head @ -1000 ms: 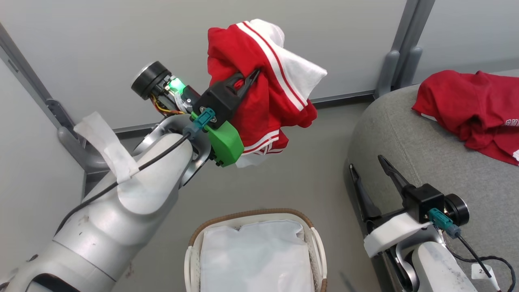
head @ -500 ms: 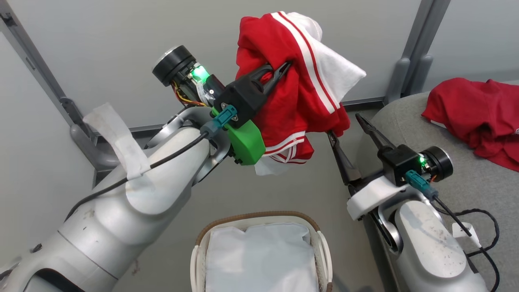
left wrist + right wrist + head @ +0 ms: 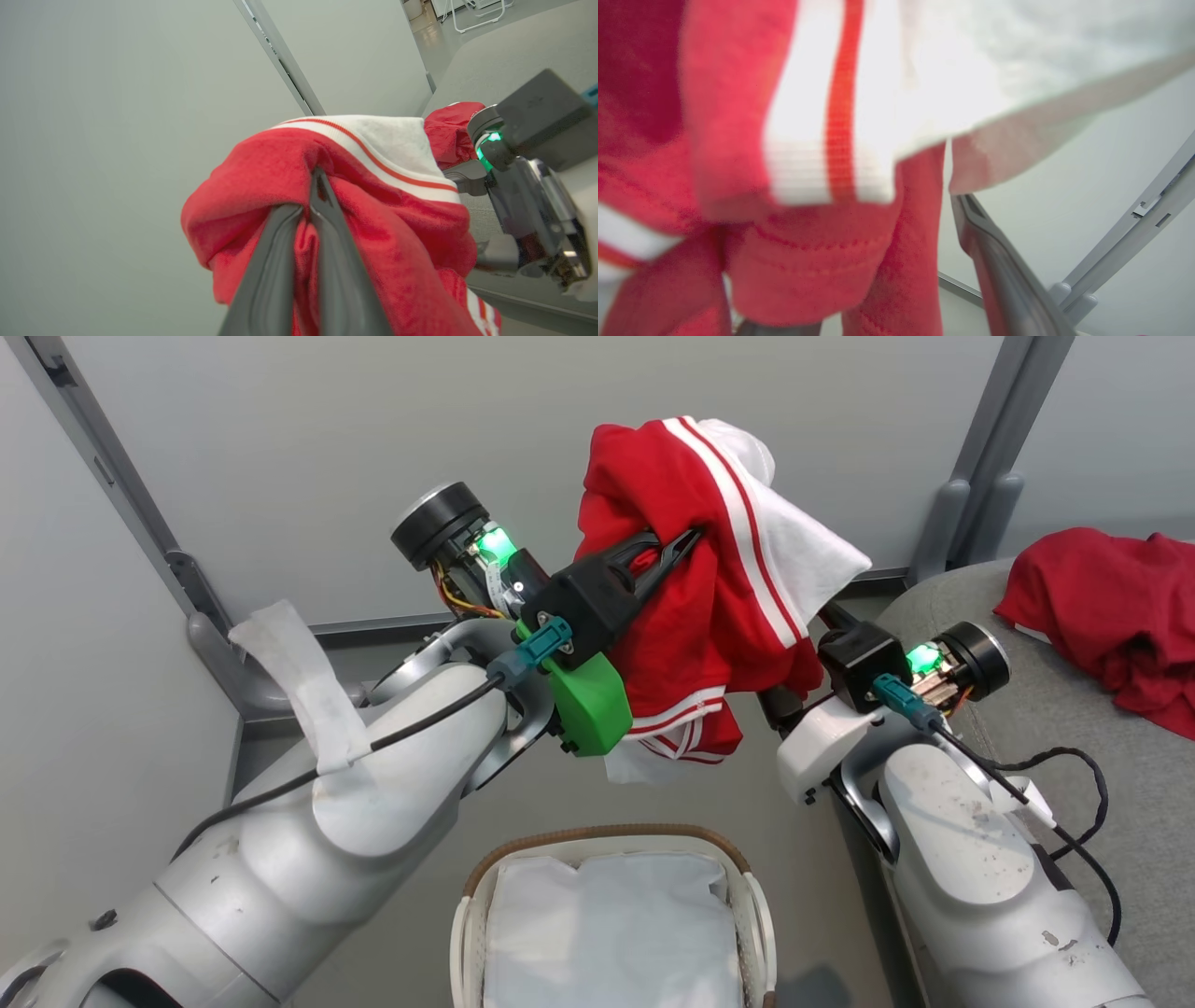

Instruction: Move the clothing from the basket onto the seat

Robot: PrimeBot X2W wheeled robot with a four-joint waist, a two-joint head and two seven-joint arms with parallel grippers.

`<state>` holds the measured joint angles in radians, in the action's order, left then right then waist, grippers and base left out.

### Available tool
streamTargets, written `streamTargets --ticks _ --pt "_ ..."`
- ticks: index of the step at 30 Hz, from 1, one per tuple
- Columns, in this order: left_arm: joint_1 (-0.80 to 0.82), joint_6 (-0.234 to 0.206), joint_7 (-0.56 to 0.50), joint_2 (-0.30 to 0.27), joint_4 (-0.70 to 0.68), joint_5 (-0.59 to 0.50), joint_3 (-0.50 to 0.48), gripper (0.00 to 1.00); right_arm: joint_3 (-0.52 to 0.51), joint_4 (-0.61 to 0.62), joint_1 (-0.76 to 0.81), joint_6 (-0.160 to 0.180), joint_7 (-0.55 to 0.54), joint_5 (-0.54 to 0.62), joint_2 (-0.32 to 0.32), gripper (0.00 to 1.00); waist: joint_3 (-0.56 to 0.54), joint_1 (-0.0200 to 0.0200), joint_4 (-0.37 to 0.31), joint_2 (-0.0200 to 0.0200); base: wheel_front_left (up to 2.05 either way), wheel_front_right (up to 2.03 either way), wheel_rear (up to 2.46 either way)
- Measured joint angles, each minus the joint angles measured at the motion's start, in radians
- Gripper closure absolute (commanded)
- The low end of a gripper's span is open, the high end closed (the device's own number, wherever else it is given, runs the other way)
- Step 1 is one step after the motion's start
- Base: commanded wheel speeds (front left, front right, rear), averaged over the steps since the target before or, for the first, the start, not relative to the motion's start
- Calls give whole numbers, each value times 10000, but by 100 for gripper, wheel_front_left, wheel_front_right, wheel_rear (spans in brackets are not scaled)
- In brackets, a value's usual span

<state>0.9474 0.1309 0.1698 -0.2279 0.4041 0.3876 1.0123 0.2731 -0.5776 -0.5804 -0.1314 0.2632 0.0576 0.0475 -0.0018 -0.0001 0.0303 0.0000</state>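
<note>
Two red garments, well apart. Striped garment (image 3: 709,607) up in the air above the basket (image 3: 597,835), bunched and clamped near its top by the left tool (image 3: 686,539). Hangs past a green housing (image 3: 588,700) on that wrist, white panel flaring out to the right. Along the left tool (image 3: 315,175), both fingers pressed together with a red fold caught between them.

Right tool (image 3: 906,205) just beside the hanging cloth on its right, fingers spread wide, lower red folds drooping between them. One finger (image 3: 999,261) bare, the other mostly buried under fabric; cannot tell whether either presses on the cloth.

Plain garment (image 3: 1102,607) lies crumpled on the grey seat (image 3: 1027,728), far right. Basket sits on the floor (image 3: 803,821) between the two arms, white liner (image 3: 607,933) showing inside.
</note>
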Motion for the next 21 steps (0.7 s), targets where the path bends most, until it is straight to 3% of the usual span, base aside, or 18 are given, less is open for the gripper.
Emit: streamTargets --ticks 2,14,15,16,19,20,21 --pt "-82 0 48 -13 63 84 8 100 25 29 -107 0 0 -63 12 100 -9 0 1 0 0 0 0" --pt "-737 -90 357 -213 546 671 -82 100 128 715 81 0 0 -311 10 100 23 0 -180 0 0 0 0" --pt "-809 -90 397 -215 577 752 -92 76 104 769 91 0 0 -313 10 100 32 0 -195 0 0 0 0" --pt "-894 -90 451 -215 625 838 -102 69 59 838 93 0 0 -313 10 100 44 0 -211 0 0 0 0" --pt "-1176 -94 621 -213 825 963 -159 35 -58 1016 99 0 0 -311 12 100 81 0 -250 0 0 0 0" --pt "-1303 -159 688 -198 888 965 -169 30 -109 1085 102 0 0 -307 8 100 95 0 -264 0 0 0 0" --pt "-1430 -182 727 -148 913 1003 -196 0 -157 1143 105 0 0 -305 8 100 106 1 -273 0 0 0 0"
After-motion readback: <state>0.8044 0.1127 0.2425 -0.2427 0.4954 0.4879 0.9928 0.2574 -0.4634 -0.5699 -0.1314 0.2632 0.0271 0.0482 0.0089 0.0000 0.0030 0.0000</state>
